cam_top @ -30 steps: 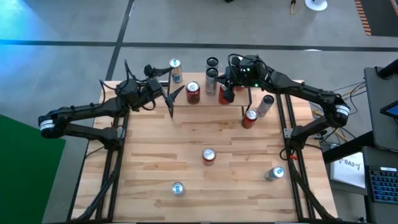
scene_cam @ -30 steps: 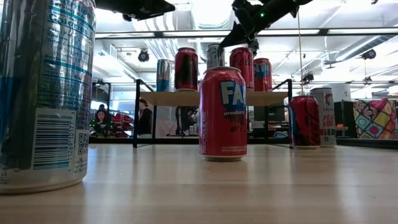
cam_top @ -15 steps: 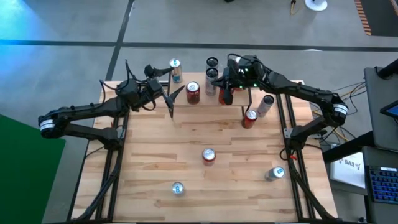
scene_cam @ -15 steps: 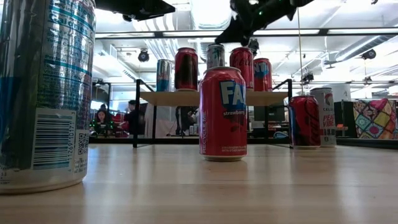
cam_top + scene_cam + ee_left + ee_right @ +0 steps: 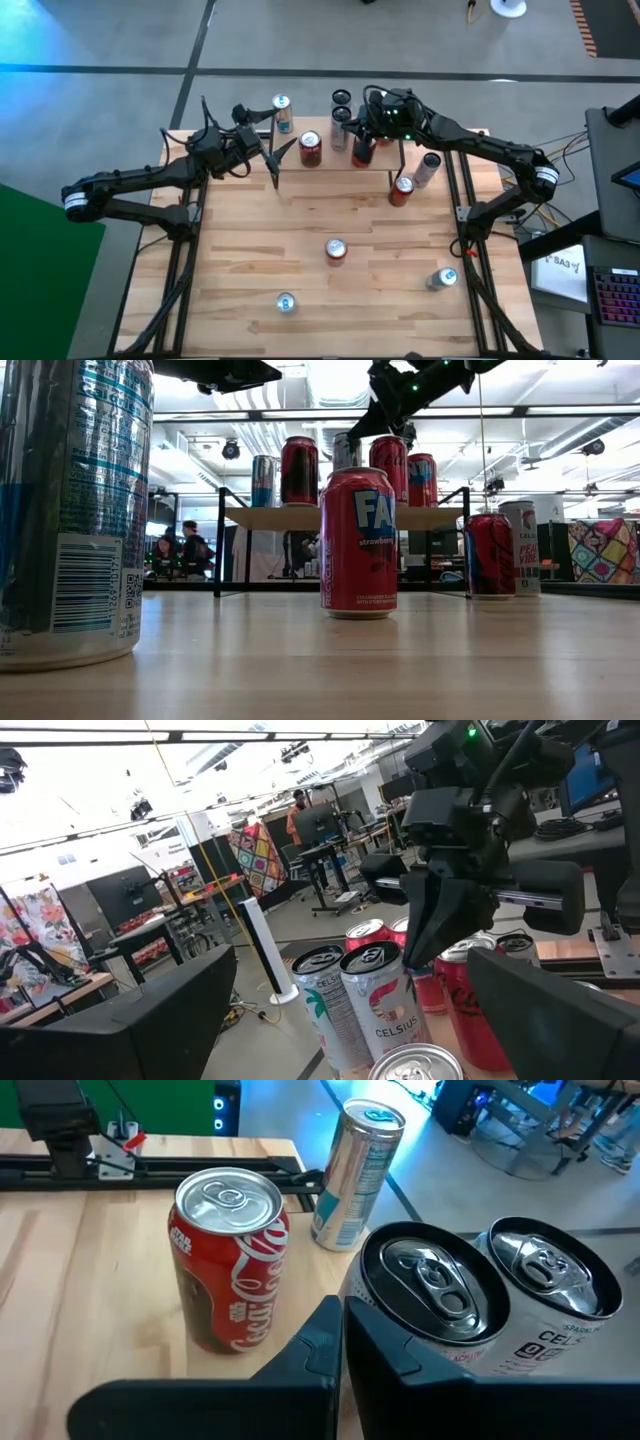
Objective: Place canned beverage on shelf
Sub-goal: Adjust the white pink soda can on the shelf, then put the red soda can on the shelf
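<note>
Over the shelf [image 5: 330, 517], right gripper [image 5: 362, 140] jaws seemingly together; left gripper [image 5: 272, 158] jaws apart.

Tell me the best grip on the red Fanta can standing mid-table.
Probably take the red Fanta can around its upright side wall, about mid-height, fingers to either side, coming down from above or in level from the front. It stands upright with bare table all round and no neighbour touching it, so either approach looks clear. The right gripper is up over the shelf.
</note>
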Tool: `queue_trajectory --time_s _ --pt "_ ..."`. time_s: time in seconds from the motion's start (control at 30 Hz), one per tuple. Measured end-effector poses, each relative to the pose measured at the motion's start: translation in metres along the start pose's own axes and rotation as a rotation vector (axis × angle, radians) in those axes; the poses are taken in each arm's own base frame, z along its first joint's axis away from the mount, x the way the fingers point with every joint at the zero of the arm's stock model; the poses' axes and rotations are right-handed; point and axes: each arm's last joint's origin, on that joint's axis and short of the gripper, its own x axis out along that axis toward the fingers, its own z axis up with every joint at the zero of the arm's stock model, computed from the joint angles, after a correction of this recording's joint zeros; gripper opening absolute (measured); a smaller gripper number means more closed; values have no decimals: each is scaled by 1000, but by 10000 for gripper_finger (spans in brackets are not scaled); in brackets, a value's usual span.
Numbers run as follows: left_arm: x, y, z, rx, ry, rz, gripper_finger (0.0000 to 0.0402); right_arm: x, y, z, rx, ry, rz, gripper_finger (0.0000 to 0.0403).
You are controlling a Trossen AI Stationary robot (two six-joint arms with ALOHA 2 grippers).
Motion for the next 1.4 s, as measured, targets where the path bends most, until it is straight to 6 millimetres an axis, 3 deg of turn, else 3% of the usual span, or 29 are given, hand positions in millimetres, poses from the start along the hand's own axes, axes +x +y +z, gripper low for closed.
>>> queue_trajectory --time_s 0.23,0.4,0.57,0.87,1.03,1.4 --pt "0 0 0 1 3 -1 382 -6 2 3 6 -12 18 9" --pt "0 0 0 1 3 -1 382 -34 6 17 68 -33 26 9" --pt "0 0 0 -18 -1 -1 382 -65 6 33 278 29 39 9" --pt "-1 -6 2 -153 -1 -28 382 -86 17 37 426 230 80 9" --pt "-5 -21 6 -226 -16 -121 382 -92 32 37 445 317 126 9" --pt "-27 -74 28 -386 -69 -395 382 -100 78 30 427 507 256 9"
